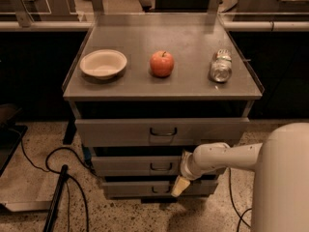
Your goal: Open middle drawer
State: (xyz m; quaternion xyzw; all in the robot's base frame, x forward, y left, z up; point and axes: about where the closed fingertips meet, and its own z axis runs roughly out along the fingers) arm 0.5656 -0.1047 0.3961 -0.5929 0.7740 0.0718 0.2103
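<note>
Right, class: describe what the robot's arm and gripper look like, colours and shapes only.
The arm is a smooth, off-white rounded tube with a ringed collar at the wrist. The gripper, in front of the cabinet just below the middle drawer, ends in a pale cream wedge. No cables or markings show.

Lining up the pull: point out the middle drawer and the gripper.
middle drawer (130, 166), camera view, flat front left of its handle
gripper (178, 186), camera view, its pale tip, just below that drawer's front
</note>
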